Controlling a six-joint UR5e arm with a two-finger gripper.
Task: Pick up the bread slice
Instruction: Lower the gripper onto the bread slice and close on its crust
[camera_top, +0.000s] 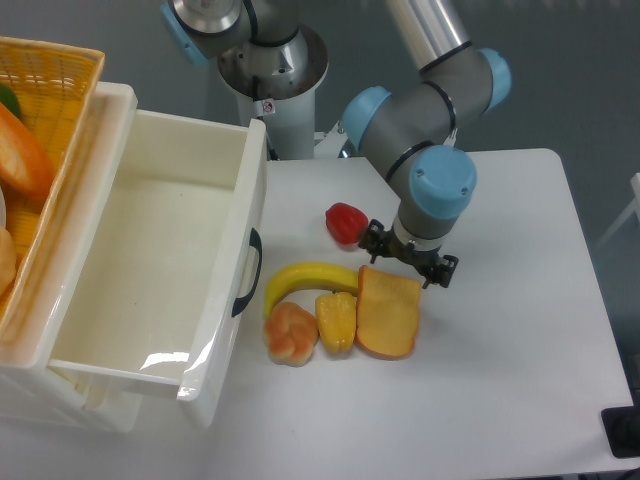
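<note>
The bread slice (388, 314) lies flat on the white table, yellow-orange with a darker crust edge, just right of a small chunky yellow piece (336, 321). My gripper (408, 262) hangs directly above the slice's far edge, pointing down. Its fingers show below the wrist, wide open. Nothing shows in its grasp.
A banana (305, 280), a pinkish-orange bun-like lump (291, 333) and a red fruit (346, 222) lie close to the slice on its left and behind it. A large white bin (240, 250) stands at the left, with a yellow wicker basket (50, 75) beyond it.
</note>
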